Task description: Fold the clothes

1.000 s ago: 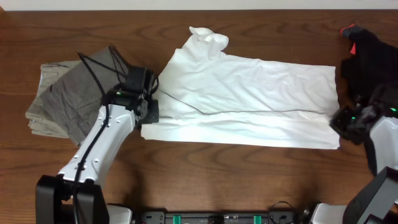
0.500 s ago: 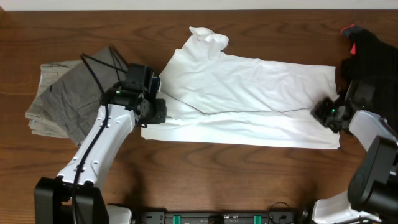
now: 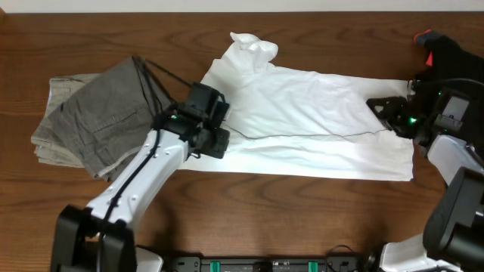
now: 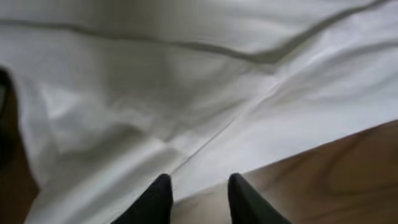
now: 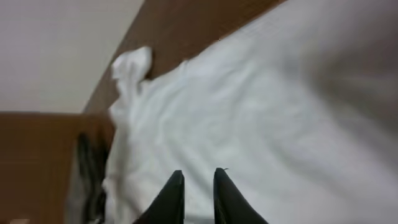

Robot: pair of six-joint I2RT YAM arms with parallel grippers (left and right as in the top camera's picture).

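Since the earlier frame, the left gripper point(image 3: 214, 143) has travelled right onto the large white cotton T-shirt point(image 3: 302, 113). The right gripper point(image 3: 382, 107) has swung up over the shirt's right edge.

Overhead: the shirt lies flat mid-table, part-folded lengthwise. The folded grey-khaki trousers point(image 3: 91, 121) lie left and the black garment point(image 3: 454, 64) far right, both clear of the next fold.

Left wrist: the left gripper point(image 4: 198, 196) is spread, empty, above the shirt's point(image 4: 186, 93) near edge.

Right wrist: the right gripper point(image 5: 194, 193) is narrowly parted, pinching nothing we see.
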